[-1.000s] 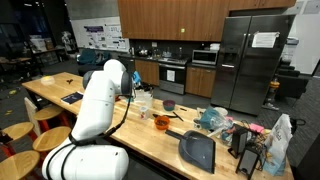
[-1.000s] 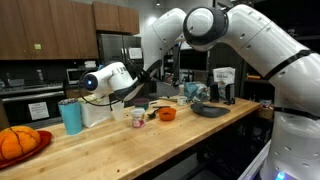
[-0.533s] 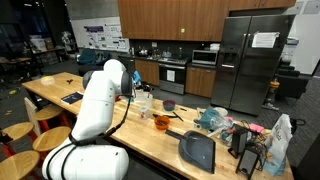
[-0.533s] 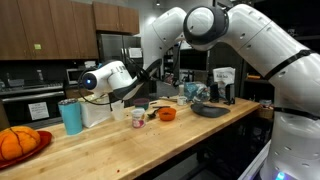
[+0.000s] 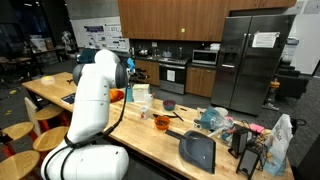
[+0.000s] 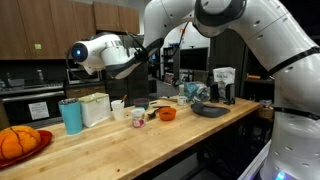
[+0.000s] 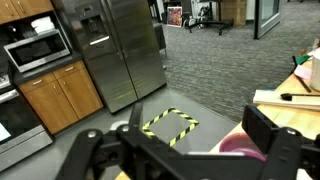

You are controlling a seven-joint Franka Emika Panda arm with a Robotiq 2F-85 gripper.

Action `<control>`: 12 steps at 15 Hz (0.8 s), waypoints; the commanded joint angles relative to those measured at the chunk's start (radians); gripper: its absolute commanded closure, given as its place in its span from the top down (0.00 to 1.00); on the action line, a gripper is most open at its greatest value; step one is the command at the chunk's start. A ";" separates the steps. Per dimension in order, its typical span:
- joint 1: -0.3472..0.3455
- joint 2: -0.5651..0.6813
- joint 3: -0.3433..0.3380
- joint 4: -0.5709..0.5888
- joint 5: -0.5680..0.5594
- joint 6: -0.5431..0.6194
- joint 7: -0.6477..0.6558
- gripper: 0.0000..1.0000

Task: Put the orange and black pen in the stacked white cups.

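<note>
Wooden table (image 5: 150, 140) in a kitchen-like room, seen in both exterior views and the wrist view. The white arm (image 5: 95, 100) stands at the near left of the table, its wrist high above the tabletop. In the wrist view the gripper (image 7: 178, 142) faces out over the floor toward the refrigerator (image 7: 120, 50). Its two fingers (image 7: 90, 148) are spread wide apart, and a pink blur shows low between them.

The stacked white cups (image 5: 140, 97) stand upright on the table just right of the arm; in an exterior view they (image 6: 118, 108) sit between a white container (image 6: 95, 108) and the orange cup (image 6: 167, 114). The orange and black pen seems to show in an exterior view, poking up out of the white cups.

A teal cup (image 6: 70, 116) stands at the left, and a black dustpan (image 5: 197, 150) lies nearer and to the right. A paper sheet (image 5: 265, 40) is fixed to the refrigerator door, its writing too small to read.
</note>
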 commanded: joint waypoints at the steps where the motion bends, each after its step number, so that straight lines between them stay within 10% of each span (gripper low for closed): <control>1: -0.031 -0.098 0.012 -0.032 0.082 -0.051 -0.009 1.00; 12: -0.201 -0.421 0.126 -0.245 0.681 0.168 0.049 1.00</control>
